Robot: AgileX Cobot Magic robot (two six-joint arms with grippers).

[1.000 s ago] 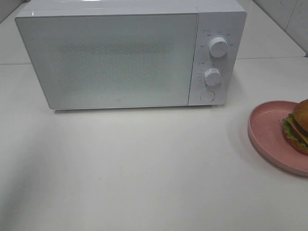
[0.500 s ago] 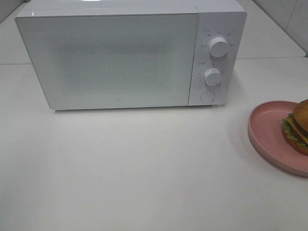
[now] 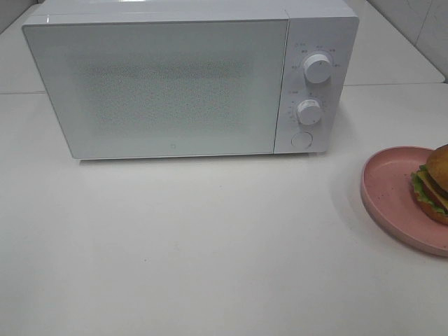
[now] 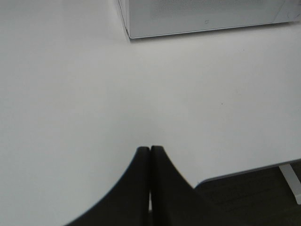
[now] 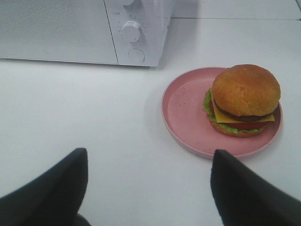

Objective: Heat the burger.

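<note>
Your burger (image 3: 435, 183) sits on pink plate (image 3: 389, 190) at 3 o'clock of the high view, cut by frame edge, well apart from microwave (image 3: 168, 84) at 12, door shut. R gripper (image 5: 148, 181): jaws spread wide, nothing between, above table (image 3: 210, 245) w/ plate just ahead. L gripper (image 4: 150, 155): fingers pressed together, empty, over bare table near its edge

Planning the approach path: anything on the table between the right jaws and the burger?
Only the pink plate rim under the burger; otherwise bare white table, seen in the right wrist view.
</note>
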